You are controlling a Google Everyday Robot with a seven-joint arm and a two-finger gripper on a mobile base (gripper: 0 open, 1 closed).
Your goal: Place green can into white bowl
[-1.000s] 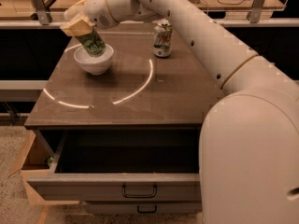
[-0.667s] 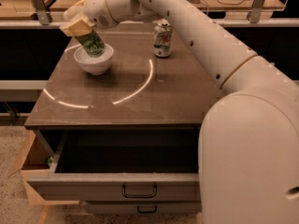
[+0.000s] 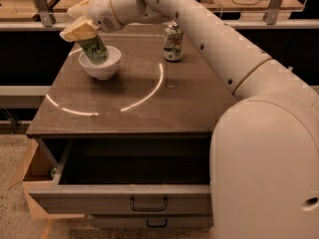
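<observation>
The green can (image 3: 94, 50) is tilted, its lower end inside the white bowl (image 3: 102, 67), which sits at the back left of the brown tabletop. My gripper (image 3: 79, 31) is at the can's upper end, just above the bowl's left rim, its tan fingers (image 3: 77, 29) opening around the can. The can's top is hidden by the fingers.
A whitish-silver can with a green and red label (image 3: 173, 43) stands upright at the back middle of the table (image 3: 149, 108). My arm reaches over the table's right side. Below the front edge a drawer (image 3: 124, 183) is pulled open. A shelf with clutter runs behind the table.
</observation>
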